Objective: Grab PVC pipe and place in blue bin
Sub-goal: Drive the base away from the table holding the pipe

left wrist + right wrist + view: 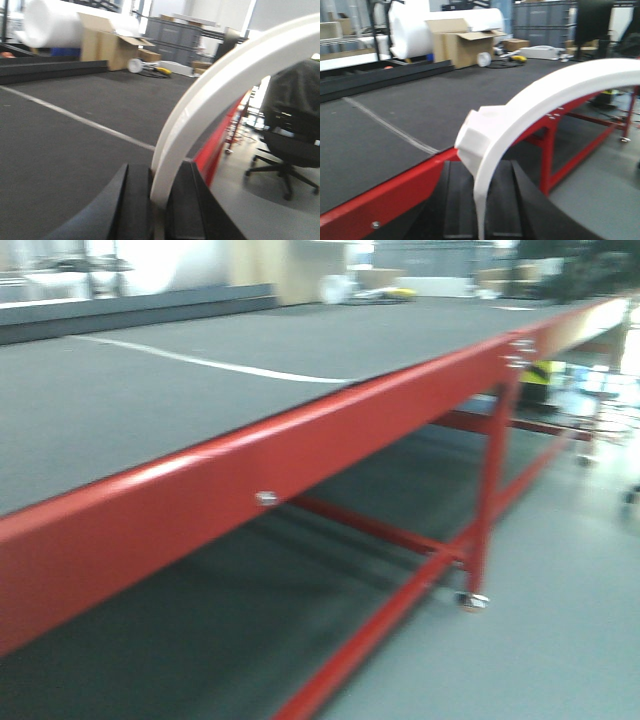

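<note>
In the right wrist view my right gripper [480,167] is shut on the PVC pipe [555,92], a white curved piece with a blunt faceted end [472,135] just above the jaws. It arcs up and off to the right. In the left wrist view my left gripper [159,172] is shut on a white curved pipe [220,80] that also arcs up to the right. I cannot tell whether both hold the same piece. Neither gripper shows in the front view. No blue bin is clearly in view.
A long table with a dark grey top [150,390], a white line [220,365] and a red frame [300,460] runs ahead. Cardboard boxes [457,42], a white roll [415,25] and clutter stand at its far end. An office chair [292,125] stands on the floor at right.
</note>
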{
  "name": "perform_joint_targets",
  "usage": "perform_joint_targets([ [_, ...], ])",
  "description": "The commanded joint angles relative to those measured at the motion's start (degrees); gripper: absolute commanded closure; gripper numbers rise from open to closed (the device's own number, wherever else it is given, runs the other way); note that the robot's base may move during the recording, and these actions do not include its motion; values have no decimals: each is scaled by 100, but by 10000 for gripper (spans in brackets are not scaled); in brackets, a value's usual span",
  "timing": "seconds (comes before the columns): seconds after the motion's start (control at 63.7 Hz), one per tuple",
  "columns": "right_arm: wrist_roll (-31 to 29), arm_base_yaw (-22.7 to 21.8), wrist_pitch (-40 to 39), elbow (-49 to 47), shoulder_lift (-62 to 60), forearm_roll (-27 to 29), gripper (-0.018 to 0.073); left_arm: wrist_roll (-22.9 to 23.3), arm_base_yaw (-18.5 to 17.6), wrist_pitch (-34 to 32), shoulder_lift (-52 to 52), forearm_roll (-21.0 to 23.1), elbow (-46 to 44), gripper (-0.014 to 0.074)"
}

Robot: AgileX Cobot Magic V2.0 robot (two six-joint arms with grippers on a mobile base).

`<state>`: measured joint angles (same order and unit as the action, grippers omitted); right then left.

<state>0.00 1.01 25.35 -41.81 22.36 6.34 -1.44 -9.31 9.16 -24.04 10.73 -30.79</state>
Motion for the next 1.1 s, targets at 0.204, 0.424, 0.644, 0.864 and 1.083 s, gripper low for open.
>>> perform_joint_targets([
  [0.204,-58,5,-173,-2,-32,-12,727,31,1,-155,23,12,-14,708],
  [0.424,-58,5,-173,-2,-32,-12,727,31,1,-155,23,12,-14,708],
  [0.644,-58,5,-173,-2,-32,-12,727,31,1,-155,23,12,-14,708],
  [0.864,-58,5,-173,-2,-32,-12,727,31,1,-155,23,12,-14,708],
  [1.083,-58,5,-173,-2,-32,-12,727,31,1,-155,23,12,-14,708],
])
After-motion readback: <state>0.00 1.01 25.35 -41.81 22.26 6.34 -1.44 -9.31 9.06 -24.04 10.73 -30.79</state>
